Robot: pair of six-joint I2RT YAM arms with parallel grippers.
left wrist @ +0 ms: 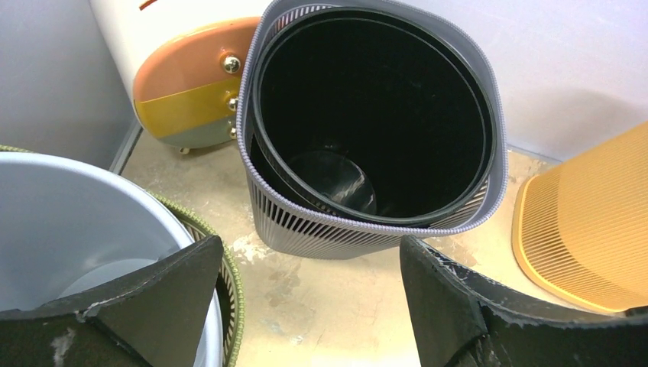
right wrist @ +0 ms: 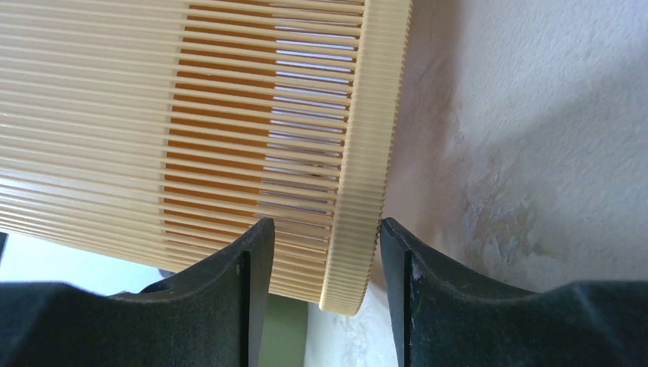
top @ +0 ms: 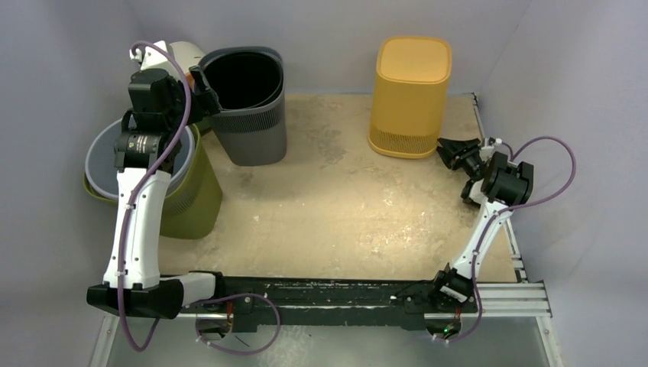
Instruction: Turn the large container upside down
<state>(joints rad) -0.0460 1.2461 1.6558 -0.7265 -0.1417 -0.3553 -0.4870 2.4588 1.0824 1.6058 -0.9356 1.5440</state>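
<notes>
The jaws of the left arm [top: 137,222] gape wide before a dark grey slatted plastic bin [top: 256,130], while the large yellow slatted plastic container [top: 409,99], upside down at the far right of the table [top: 344,206], has its ribbed rim [right wrist: 359,153] between the half-parted jaws of the right arm [top: 480,233].
</notes>
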